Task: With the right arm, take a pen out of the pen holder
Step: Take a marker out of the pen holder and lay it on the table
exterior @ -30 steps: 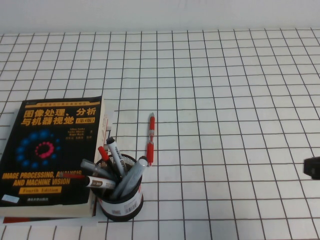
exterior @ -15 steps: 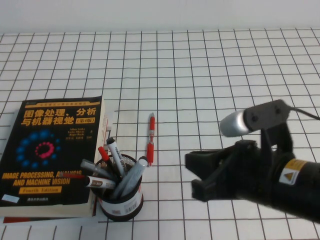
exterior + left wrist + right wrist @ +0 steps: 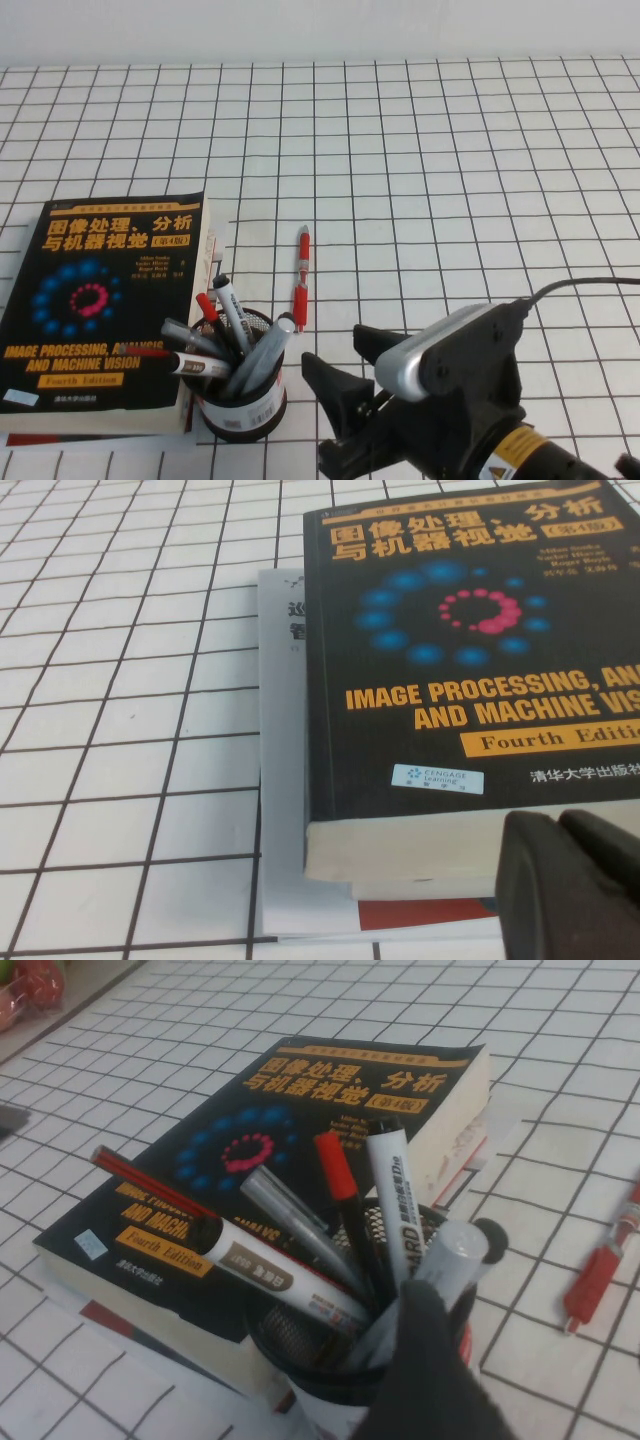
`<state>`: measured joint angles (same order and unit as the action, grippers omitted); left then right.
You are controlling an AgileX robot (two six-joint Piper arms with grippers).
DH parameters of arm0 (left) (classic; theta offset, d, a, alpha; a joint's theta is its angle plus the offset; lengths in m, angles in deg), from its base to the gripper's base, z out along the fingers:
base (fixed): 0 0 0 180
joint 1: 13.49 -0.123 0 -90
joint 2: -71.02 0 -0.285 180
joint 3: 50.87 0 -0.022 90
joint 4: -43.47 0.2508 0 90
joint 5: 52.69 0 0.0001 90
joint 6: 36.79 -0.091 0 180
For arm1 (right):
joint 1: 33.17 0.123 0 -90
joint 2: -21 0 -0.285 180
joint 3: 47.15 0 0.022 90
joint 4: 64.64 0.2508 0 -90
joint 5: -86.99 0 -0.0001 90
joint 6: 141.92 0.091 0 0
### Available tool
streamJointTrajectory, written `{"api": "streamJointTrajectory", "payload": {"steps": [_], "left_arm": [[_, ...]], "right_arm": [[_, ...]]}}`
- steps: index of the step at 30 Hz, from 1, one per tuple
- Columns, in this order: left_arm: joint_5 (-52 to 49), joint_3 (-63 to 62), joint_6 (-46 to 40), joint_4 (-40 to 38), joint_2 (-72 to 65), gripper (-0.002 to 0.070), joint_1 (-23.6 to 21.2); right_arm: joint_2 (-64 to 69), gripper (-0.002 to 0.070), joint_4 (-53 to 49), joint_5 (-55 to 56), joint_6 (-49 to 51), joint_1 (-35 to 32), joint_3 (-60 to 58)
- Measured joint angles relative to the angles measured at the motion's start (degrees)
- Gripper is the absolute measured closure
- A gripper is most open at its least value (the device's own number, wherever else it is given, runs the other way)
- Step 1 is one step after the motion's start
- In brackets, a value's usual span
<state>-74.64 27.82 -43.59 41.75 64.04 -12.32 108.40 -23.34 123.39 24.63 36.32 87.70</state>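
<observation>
Currently, the pens (image 3: pixel 235 318) are seated in the pen holder (image 3: pixel 241 408) beside the book (image 3: pixel 100 300), long axes fanned steeply upward, while the right gripper (image 3: pixel 325 388) is positioned just right of the holder, jaws spread and empty, and the left gripper (image 3: pixel 558 828) is parked near the book, jaws closed.
</observation>
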Motion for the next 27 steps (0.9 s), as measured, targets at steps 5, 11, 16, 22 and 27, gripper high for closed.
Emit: {"api": "streamJointTrajectory", "payload": {"steps": [5, 11, 16, 22, 27], "left_arm": [[0.0, 0.0, 0.0, 0.0, 0.0, 0.0679, 0.0], [0.0, 0.0, 0.0, 0.0, 0.0, 0.0679, 0.0], [0.0, 0.0, 0.0, 0.0, 0.0, 0.0679, 0.0], [0.0, 0.0, 0.0, 0.0, 0.0, 0.0679, 0.0], [0.0, 0.0, 0.0, 0.0, 0.0, 0.0679, 0.0]], "right_arm": [[5.24, 0.0276, -6.41, 5.61, 8.81, 0.29, 0.0], [10.98, 0.0275, -10.27, 13.89, 11.78, 0.37, 0.0], [14.44, 0.0274, -10.35, 19.14, 12.04, 0.37, 0.13], [18.19, 0.0273, -10.49, 19.89, 14.15, 0.37, 2.06], [20.32, 0.0273, -10.62, 20.2, 14.75, 0.37, 3.71]]}}
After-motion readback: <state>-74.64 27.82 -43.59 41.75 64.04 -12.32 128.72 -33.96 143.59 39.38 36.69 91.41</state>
